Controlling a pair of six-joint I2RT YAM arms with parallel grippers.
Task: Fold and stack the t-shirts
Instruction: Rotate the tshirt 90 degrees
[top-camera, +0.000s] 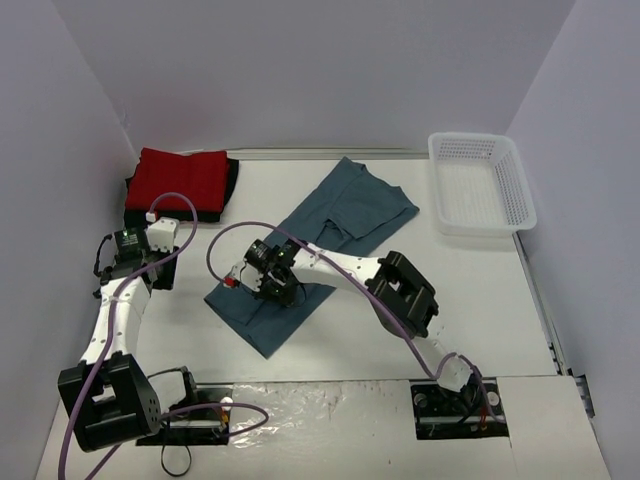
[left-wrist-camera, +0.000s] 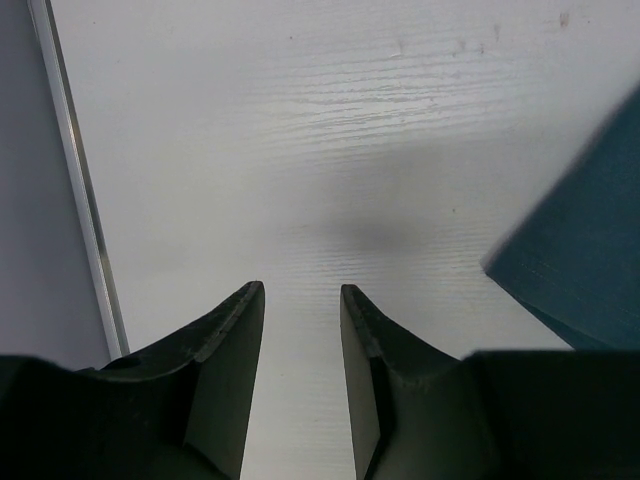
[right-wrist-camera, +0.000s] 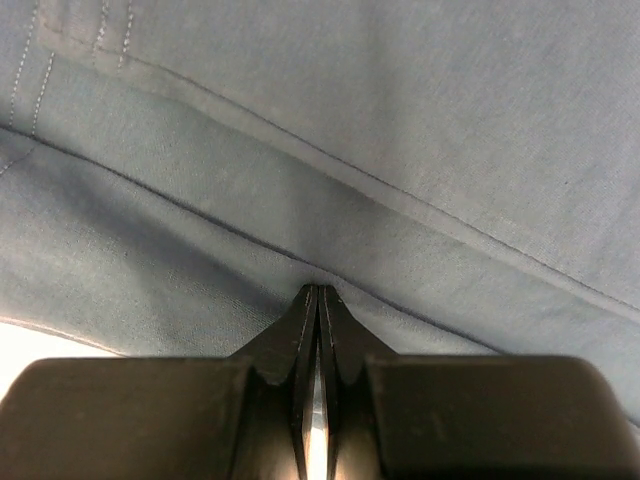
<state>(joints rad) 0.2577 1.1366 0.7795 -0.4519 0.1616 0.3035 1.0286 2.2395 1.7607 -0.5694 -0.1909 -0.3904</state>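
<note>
**Teal shirt** (top-camera: 352, 213): lies flat on the tabletop (top-camera: 460, 300), mid-field, running diagonally from near left to far right. The near-left end is folded into a narrower panel. In the right wrist view the cloth fills the frame, showing a stitched hem and layered fold edges.

**Red shirt** (top-camera: 180, 180): folded into a rectangle at the far-left corner, against the wall.

**Black shirt** (top-camera: 232, 178): under the red shirt, with only its edges showing around it.

**Basket** (top-camera: 478, 138): white lattice plastic, at the far-right corner, a small gap from the teal shirt.

**Right hand** (right-wrist-camera: 319, 291): the arm reaches leftward across the tabletop, elbow raised, with the hand pointing down onto the near-left end of the teal shirt. The jaws are pressed together, tips at a fold line in the cloth. Whether any cloth is pinched between them cannot be told.

**Left hand** (left-wrist-camera: 300, 290): the arm is at the left side, forearm raised. The fingers (left-wrist-camera: 232, 340) stand a narrow gap apart with nothing between them, over bare tabletop. A corner of the teal shirt lies to the right in the left wrist view, apart from the fingers.
</note>
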